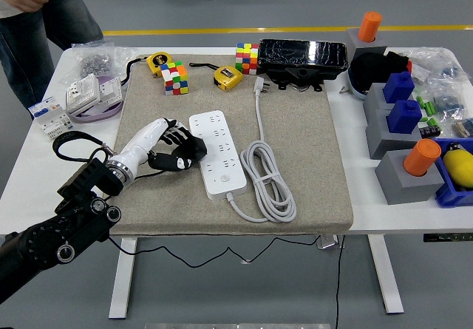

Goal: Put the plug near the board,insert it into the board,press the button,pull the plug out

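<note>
A white power strip (219, 154) lies on the grey mat (295, 122), long side running away from me. Its white cable (270, 182) is coiled to its right and runs up to the plug (258, 85), which lies loose on the mat near the far edge. My left hand (179, 151) comes in from the lower left on a white forearm. Its black fingers are curled and rest against the strip's left edge, holding a black adapter with a black cable. The right arm is not in view.
Two colour cubes (175, 77) (247, 58), two yellow tape measures (228, 77) and a black box (303, 55) line the mat's far edge. Grey and blue blocks (403, 126) with orange cylinders stand at the right. A person (41, 11) stands at the far left corner.
</note>
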`<state>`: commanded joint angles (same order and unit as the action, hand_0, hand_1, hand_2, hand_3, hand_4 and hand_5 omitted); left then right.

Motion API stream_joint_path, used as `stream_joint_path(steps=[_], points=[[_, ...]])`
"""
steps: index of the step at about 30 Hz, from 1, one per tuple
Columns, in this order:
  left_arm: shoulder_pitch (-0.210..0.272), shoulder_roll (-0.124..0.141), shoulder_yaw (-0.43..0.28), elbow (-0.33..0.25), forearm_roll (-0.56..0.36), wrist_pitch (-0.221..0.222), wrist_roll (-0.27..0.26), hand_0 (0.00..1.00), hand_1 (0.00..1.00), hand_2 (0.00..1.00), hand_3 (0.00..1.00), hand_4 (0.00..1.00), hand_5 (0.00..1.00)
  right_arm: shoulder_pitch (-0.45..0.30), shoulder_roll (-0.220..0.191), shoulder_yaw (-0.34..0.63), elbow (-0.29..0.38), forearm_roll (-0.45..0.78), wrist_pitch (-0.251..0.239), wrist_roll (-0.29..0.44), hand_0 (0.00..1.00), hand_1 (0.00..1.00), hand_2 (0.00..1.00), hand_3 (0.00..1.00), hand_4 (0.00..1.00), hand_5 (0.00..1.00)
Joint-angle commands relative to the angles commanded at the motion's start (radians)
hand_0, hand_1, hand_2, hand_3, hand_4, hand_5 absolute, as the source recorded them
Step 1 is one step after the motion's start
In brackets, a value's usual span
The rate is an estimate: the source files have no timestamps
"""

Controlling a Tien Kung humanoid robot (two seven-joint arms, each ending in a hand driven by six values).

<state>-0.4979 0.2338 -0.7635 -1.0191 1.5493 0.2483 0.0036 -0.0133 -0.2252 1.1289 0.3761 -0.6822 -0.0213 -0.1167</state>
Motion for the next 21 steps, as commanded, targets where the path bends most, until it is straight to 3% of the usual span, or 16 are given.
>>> stream_joint_path(steps=[1,14,18,19,21], points=[[0.0,0.0,0.001,-0.001,-0.003,-0.001,-0.002,0.563,0.69,0.622,0.658,0.982,0.082,0.0,0.0,0.0,0.0,0.0,0.0,0.0,0.545,0.646,0.668,0.571,0.913,0.431],[0.009,0.007,-0.009,-0.018,-0.023,0.017,-0.03,0.578,0.696,0.664,0.733,0.998,0.139,0.0,0.001,0.001,0.0,-0.002,0.0,0.0,0.546,0.647,0.668,0.571,0.912,0.43],[0.033,0.015,-0.03,-0.048,-0.026,0.065,-0.058,0.578,0.696,0.664,0.733,0.998,0.139,0.001,0.0,0.001,0.001,-0.003,0.0,0.0,0.546,0.647,0.668,0.571,0.912,0.43],[0.043,0.019,-0.035,-0.061,-0.035,0.085,-0.07,0.57,0.675,0.65,0.66,0.941,0.25,0.0,0.0,0.001,0.002,-0.003,0.0,0.001,0.545,0.646,0.668,0.57,0.912,0.43],[0.064,0.031,-0.04,-0.089,-0.052,0.128,-0.087,0.57,0.675,0.65,0.66,0.941,0.25,0.0,0.0,0.0,0.001,-0.003,0.001,0.0,0.545,0.646,0.668,0.57,0.912,0.43]])
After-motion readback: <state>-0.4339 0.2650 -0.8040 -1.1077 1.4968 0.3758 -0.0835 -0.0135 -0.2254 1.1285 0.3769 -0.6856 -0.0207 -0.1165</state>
